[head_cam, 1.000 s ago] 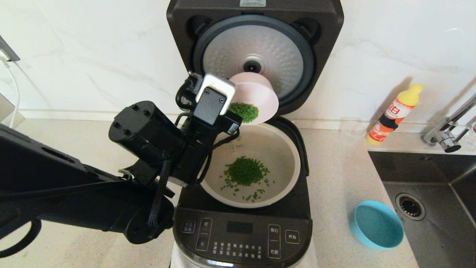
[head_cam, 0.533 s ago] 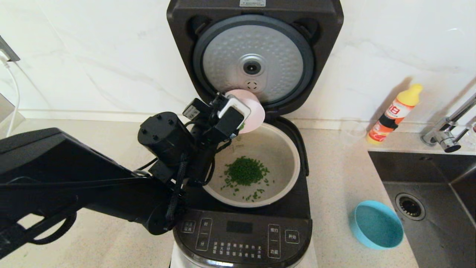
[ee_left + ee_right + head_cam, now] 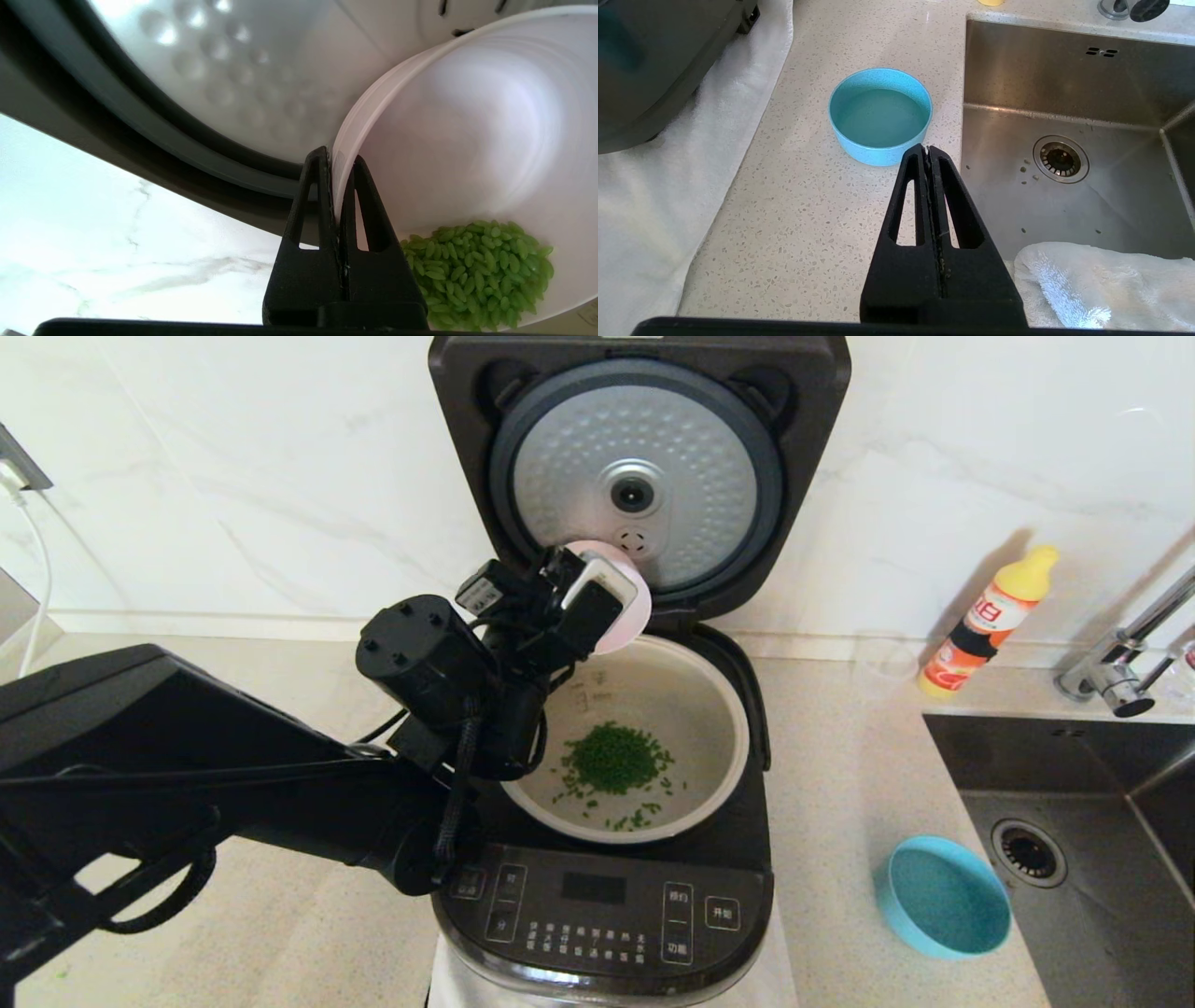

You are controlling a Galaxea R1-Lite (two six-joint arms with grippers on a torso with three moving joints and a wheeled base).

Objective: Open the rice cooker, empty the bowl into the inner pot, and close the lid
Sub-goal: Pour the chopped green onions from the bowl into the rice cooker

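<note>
Lid (image 3: 639, 476) stands raised behind the inner pot (image 3: 695, 709), green grains inside. The left claw (image 3: 335, 161) pinches the pink bowl (image 3: 472, 140) rim above it; the right claw (image 3: 928, 154), pressed together, hangs near the blue bowl (image 3: 879, 114).

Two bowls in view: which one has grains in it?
The pink bowl, pinched at its rim by the left gripper above the inner pot. The blue bowl on the counter holds none.

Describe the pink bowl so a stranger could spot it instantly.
Find the large glossy black rice cooker with its lid raised. Over the pot's back-left rim, the left tool pinches a small pale pink bowl. Unlike the blue bowl, it holds green grains.
</note>
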